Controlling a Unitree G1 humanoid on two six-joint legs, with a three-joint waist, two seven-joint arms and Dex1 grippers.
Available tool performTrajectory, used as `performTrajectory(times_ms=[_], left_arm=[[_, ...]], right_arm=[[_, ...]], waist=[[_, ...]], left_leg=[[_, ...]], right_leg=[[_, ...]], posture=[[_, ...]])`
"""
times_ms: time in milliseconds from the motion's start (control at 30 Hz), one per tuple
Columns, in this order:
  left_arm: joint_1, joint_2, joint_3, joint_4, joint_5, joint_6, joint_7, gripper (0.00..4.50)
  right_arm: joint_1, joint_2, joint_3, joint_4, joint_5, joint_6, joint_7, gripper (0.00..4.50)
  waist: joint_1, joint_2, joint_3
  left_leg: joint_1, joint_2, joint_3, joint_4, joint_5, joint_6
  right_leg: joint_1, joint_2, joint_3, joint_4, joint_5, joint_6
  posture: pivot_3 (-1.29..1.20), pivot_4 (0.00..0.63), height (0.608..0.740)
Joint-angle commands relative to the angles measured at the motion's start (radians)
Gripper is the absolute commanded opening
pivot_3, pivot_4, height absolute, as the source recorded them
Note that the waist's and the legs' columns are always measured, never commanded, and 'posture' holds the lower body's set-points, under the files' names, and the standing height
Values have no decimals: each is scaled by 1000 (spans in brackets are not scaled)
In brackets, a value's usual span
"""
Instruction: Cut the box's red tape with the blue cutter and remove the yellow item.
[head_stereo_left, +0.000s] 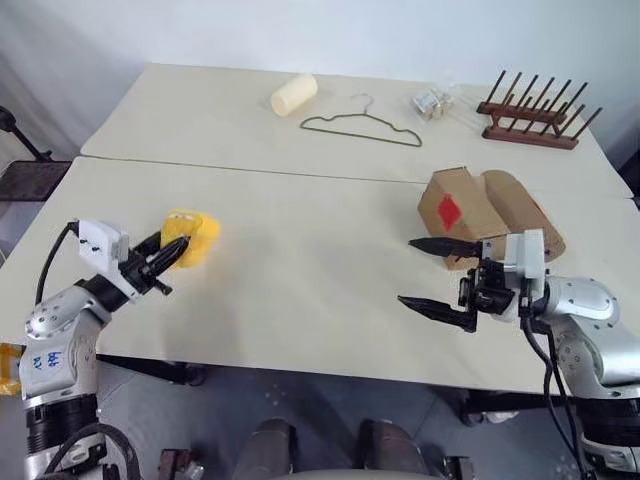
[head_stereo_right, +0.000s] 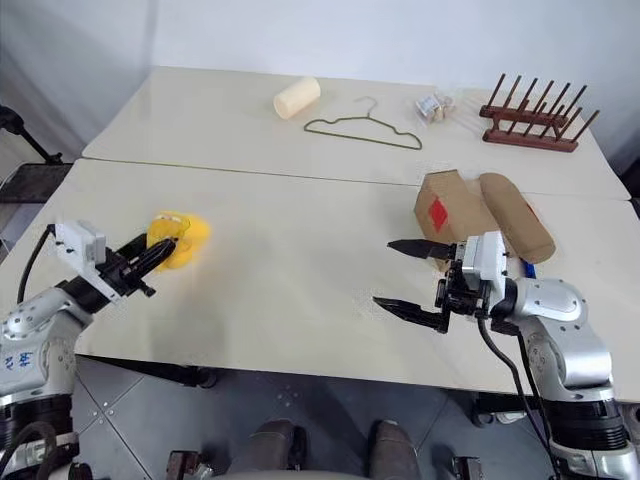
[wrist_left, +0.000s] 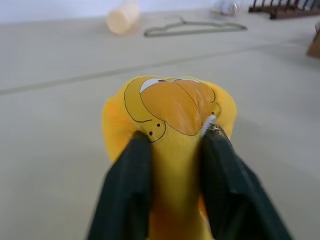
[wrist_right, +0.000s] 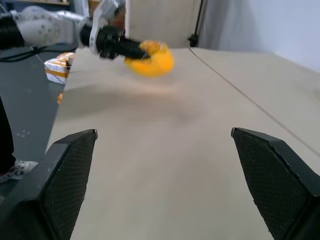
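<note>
Gripping the yellow item (head_stereo_left: 192, 239) between its fingers, left end effector (head_stereo_left: 171, 253) holds it just above counter (head_stereo_left: 300, 250); right end effector (head_stereo_left: 437, 276) gapes wide, empty, w/ box (head_stereo_left: 470, 205) just behind it.

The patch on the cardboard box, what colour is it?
Bright red, a small square patch on the brown box; the right eye view shows it best.

2 cream tables (head_stereo_left: 300, 250), white wall (head_stereo_left: 350, 30).

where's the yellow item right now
The yellow item is at the table's left side, between the left gripper's fingers, far from the box on the right.
</note>
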Motion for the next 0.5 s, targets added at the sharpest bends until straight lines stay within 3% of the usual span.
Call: performTrajectory(times_ms=[33,200,233,367,500], left_arm=[[-21,36,-33,30,-13,-30,-46,2789],[-21,130,-98,30,-22,29,-153,4358],[-10,152,-103,28,-11,22,-167,4487],[21,179,-37,40,-47,6,-157,4487],[183,232,57,-76,-55,-19,-193,4487]], right_arm=[[-1,0,-37,2,-5,-34,-17,4500],[33,-35,-77,7,7,-20,-17,4500],[39,-43,-83,5,8,-17,-14,4500],[54,-68,-101,7,18,4,-10,4500],[74,-84,-132,-8,24,2,-3,4500]], waist=[[-7,0,0],[-23,0,0],[-26,0,0],[-29,0,0],[-32,0,0]], left_leg=[[0,0,0,-1,0,0],[0,2,4,-3,1,-1],[0,2,4,-3,1,-1],[1,4,4,-3,1,-1],[1,6,5,-4,0,-2]], right_leg=[[0,0,0,0,0,0],[-2,2,0,0,0,0],[-2,2,0,0,0,0],[-2,2,1,-1,0,0],[-3,3,1,-1,0,-1]], posture=[[0,150,740],[0,150,740],[0,150,740],[0,150,740],[0,150,740]])
